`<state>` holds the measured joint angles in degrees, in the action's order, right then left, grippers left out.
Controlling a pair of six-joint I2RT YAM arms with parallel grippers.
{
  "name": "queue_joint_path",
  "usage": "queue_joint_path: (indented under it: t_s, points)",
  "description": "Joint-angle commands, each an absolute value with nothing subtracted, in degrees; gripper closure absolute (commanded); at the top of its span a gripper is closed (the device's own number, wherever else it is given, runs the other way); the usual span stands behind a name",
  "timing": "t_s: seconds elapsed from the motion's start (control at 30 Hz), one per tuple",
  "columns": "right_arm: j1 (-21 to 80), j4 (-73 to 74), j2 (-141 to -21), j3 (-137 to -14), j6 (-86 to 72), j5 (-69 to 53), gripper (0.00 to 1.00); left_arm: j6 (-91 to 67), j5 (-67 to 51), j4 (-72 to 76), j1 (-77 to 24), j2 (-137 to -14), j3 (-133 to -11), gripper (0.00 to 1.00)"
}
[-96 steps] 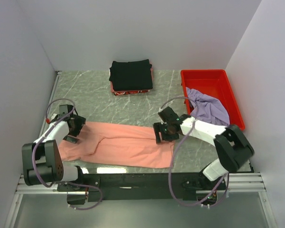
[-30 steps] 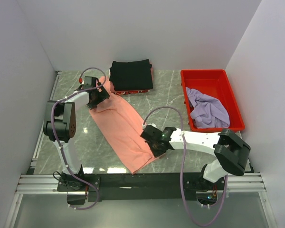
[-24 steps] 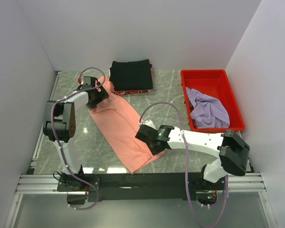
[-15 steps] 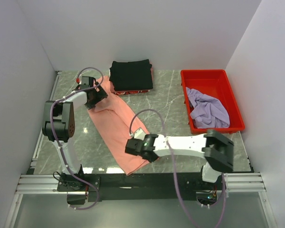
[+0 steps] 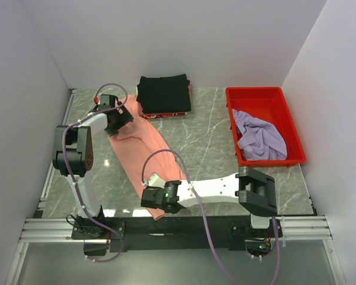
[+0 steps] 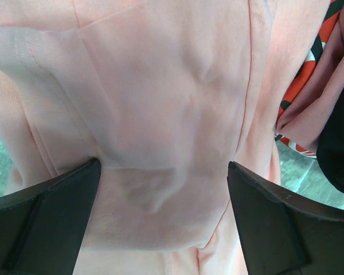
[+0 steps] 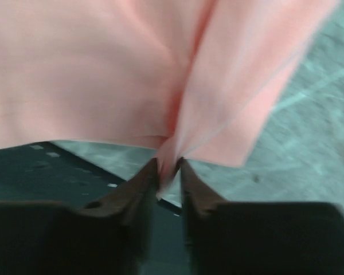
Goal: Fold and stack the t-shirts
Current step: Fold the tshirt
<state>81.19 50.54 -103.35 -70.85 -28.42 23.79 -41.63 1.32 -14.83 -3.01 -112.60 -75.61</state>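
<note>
The salmon-pink t-shirt lay as a long diagonal strip on the table, from the upper left of the overhead view down to the lower centre. Its upper end lay just beside the black t-shirt, which was folded square at top centre. The lavender t-shirt sat crumpled in the red tray at the right. The left gripper stood over the shirt's upper end, jaws wide, with cloth spanning the gap. The right gripper, at the lower end, was nearly closed, with a pinch of hem between the tips.
</note>
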Motion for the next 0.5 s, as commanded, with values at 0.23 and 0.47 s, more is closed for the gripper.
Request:
queue_joint_path:
  t_s: [0.23,0.47]
  points:
    - [82.4,42.1,-96.1,-70.1,-25.3,15.7,0.54,-41.3,0.5,-16.3,-1.7,-115.5,-77.1,0.00]
    - [77.8,37.1,-85.6,-62.5,-24.8,7.9,0.50,-41.0,-0.3,-16.0,-1.1,-115.2,-76.8,0.01]
